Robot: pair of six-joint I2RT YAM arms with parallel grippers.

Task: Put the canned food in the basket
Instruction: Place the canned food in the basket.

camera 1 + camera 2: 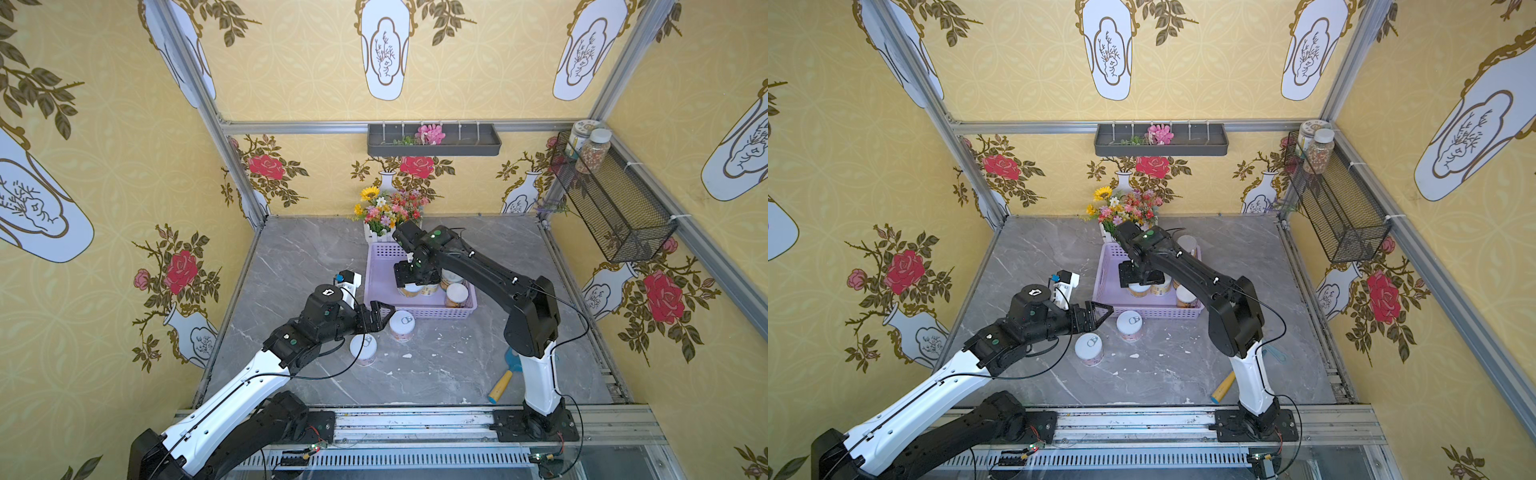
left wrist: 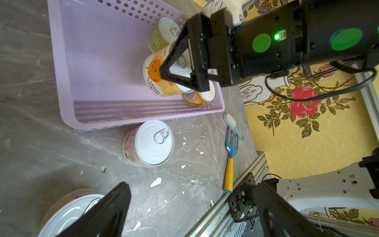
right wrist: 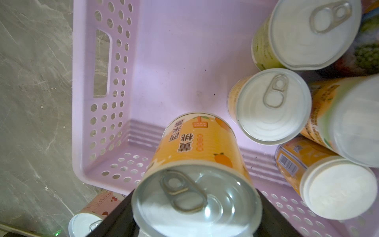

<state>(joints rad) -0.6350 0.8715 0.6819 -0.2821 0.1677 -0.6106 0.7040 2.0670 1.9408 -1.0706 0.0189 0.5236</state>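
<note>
Canned food can (image 3: 196, 164), orange label, was pinched in R gripper (image 1: 413, 279) over basket (image 3: 164, 61); L gripper (image 1: 384, 319) jaws spread, empty, nr pink can (image 2: 148, 143).

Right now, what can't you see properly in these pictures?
- Top views: the right gripper and right arm cover most of the orange can it holds and part of the basket, so the cans inside cannot be counted there.
- Left wrist view: the nearest table can is cut off by the picture edge and partly covered by a left gripper finger.
- Top right view: the right arm hides the head of the blue fork.
</note>
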